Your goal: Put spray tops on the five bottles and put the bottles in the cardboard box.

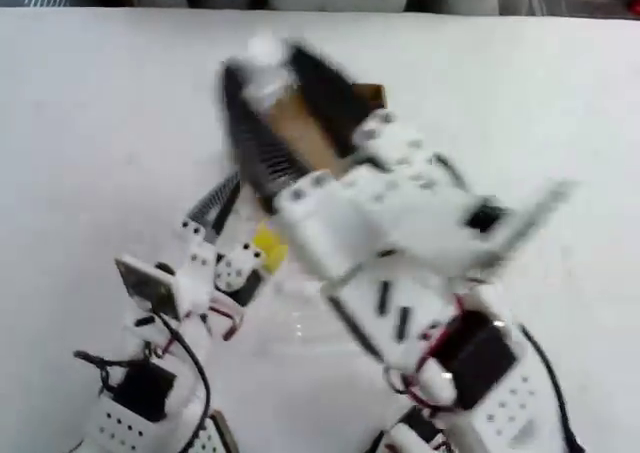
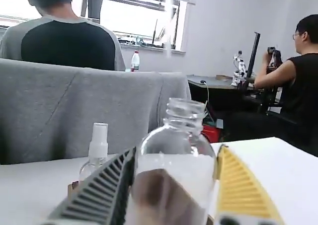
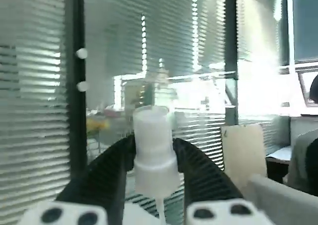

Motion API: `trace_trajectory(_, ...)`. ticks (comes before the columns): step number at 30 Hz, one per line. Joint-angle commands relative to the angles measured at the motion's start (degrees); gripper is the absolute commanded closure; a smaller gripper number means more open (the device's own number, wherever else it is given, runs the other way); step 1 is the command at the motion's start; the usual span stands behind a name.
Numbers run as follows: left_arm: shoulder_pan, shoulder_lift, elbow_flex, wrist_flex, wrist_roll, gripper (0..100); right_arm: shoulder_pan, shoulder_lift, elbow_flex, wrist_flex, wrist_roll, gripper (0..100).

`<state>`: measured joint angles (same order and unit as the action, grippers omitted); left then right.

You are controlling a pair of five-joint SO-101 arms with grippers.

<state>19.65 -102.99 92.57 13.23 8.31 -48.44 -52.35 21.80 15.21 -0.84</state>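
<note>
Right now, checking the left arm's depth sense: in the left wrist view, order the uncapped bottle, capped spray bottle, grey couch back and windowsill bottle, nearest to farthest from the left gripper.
1. uncapped bottle, held in the left gripper.
2. capped spray bottle, behind it over the table.
3. grey couch back, past the table.
4. windowsill bottle, beyond the couch.

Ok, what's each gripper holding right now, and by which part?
Left gripper holds an uncapped bottle by its body; right gripper holds a spray top by its collar.
</note>
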Motion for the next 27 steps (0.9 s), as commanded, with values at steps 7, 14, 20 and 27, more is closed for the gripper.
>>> trace_trajectory(7,-6.7,-1.7,0.8,0.0,6.1,92,2.0,0.5,4.5,-5.3,1.5,98.2)
trace_trajectory(14,-7.2,-1.7,1.5,0.0,7.8,92,2.0,0.7,4.6,-5.5,1.5,98.2)
trace_trajectory(20,-7.2,-1.7,2.3,-0.4,7.8,92,3.2,1.0,5.1,-5.6,1.5,98.2)
trace_trajectory(27,-7.1,-1.7,2.2,-0.1,7.8,92,3.2,1.0,9.8,-14.4,1.5,98.2)
